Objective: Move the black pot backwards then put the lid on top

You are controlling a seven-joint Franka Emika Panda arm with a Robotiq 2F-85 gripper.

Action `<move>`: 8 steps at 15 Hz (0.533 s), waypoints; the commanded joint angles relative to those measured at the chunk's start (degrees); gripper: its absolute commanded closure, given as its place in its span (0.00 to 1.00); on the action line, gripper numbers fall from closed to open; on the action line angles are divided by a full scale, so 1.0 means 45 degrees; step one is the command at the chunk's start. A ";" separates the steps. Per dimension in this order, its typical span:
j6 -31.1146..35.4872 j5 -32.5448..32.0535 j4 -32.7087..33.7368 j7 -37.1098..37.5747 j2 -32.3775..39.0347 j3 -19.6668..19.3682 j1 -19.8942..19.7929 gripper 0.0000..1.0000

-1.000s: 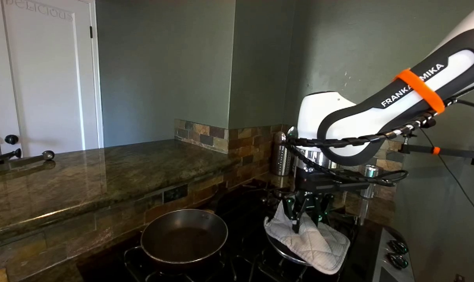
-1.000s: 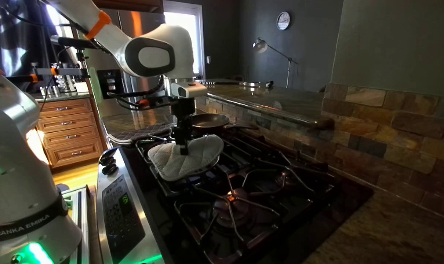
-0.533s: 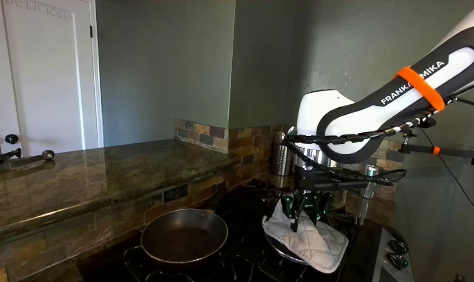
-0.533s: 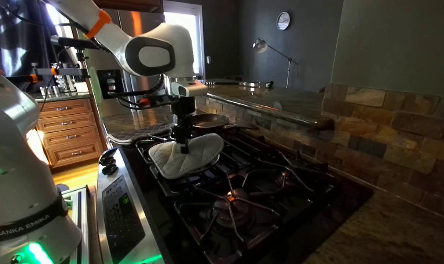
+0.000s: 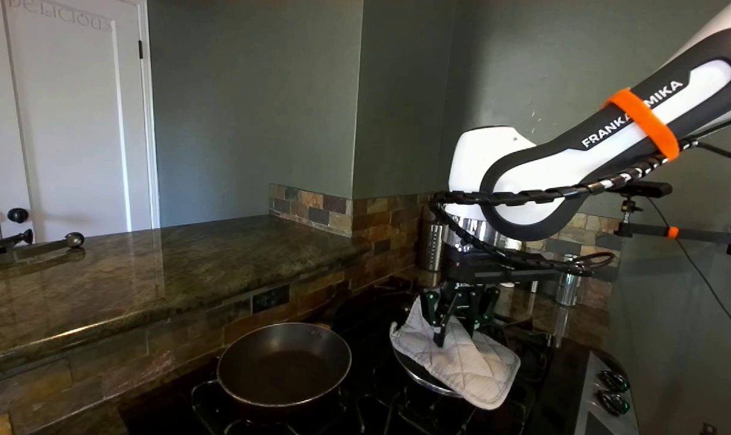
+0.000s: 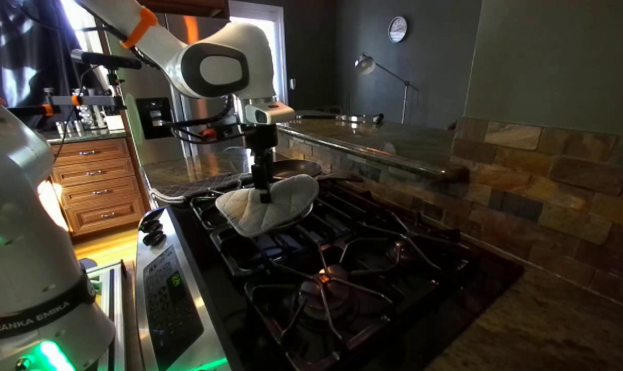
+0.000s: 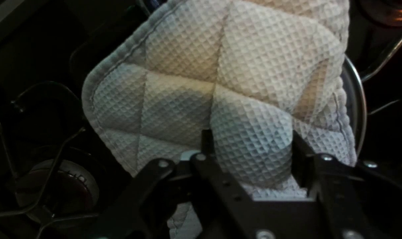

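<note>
In an exterior view the black pot [image 5: 284, 367] sat uncovered at the frame's lower left, its backward move perhaps done, while lower right, over a metal-rimmed round piece [image 5: 423, 377], the gripper [image 5: 456, 338] clasped a fold of the white quilted potholder [image 5: 467, 365], whose placing seemingly remained.

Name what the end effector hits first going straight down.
The quilted potholder pinched in the end effector; beneath it, apparently a metal-rimmed lid, then probably the stove grate. Depth unclear.

White quilted pad [image 7: 221, 89] in gripper [image 7: 253, 144]
</note>
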 commanded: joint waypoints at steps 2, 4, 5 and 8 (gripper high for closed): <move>-0.0301 0.0511 0.0760 -0.0742 0.0004 -0.0009 0.0381 0.70; -0.0370 0.0461 0.1028 -0.0896 -0.0028 0.0018 0.0422 0.70; -0.0425 0.0466 0.1210 -0.1023 -0.0013 0.0005 0.0454 0.70; -0.0582 0.0525 0.1807 -0.1385 0.0145 0.0041 0.0563 0.70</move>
